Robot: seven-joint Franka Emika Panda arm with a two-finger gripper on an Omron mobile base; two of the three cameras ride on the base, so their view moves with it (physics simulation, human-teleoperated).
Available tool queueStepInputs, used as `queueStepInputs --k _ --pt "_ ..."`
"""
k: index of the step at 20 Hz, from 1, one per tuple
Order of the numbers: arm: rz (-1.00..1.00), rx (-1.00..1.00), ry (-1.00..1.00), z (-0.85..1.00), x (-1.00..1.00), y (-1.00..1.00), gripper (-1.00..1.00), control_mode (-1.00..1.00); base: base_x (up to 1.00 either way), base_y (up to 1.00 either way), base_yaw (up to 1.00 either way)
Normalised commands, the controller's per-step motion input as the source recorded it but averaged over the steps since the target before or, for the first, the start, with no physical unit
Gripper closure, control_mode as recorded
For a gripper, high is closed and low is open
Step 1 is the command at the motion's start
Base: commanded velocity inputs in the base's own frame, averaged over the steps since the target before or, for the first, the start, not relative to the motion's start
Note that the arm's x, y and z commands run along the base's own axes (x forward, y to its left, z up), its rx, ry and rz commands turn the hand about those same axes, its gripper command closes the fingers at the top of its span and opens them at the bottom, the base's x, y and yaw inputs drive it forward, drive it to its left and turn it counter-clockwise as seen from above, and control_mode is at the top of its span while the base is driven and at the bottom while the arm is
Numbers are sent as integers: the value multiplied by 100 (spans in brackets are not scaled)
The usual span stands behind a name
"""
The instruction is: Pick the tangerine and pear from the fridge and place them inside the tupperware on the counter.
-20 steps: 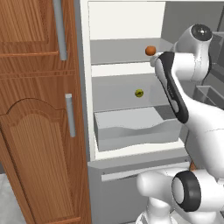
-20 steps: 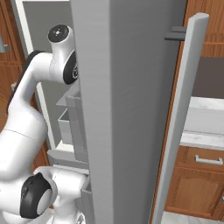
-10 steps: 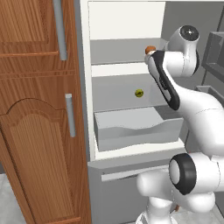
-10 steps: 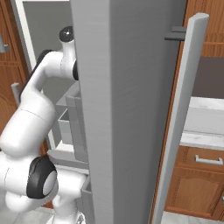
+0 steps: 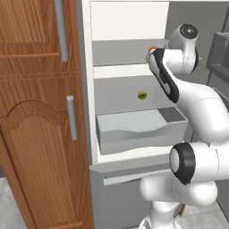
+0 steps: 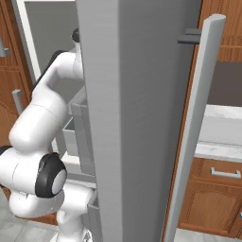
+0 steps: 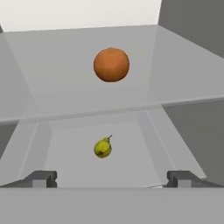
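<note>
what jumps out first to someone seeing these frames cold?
The tangerine, bright orange on the grey upper shelf of the open fridge, straight ahead of the open gripper. Below it the small yellow-green pear lies on the next shelf down, above the pulled-out grey drawer. From the base, the white arm reaches into the fridge.

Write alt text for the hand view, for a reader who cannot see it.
A tangerine sits on a grey fridge shelf, with a pear on the shelf below it. The open gripper points toward both, touching neither.
</note>
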Motion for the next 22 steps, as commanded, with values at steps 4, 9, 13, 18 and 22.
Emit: queueStepInputs --k 4,9,13,18,22 --pt "0 0 0 0 33 -25 -100 -100 0 0 0" --pt "0 0 0 0 36 -9 -100 -100 0 0 0" --pt "0 0 0 0 39 0 -100 -100 0 0 0" --pt "0 0 0 0 39 0 -100 -100 0 0 0" --pt "0 0 0 0 35 0 -100 -100 0 0 0"
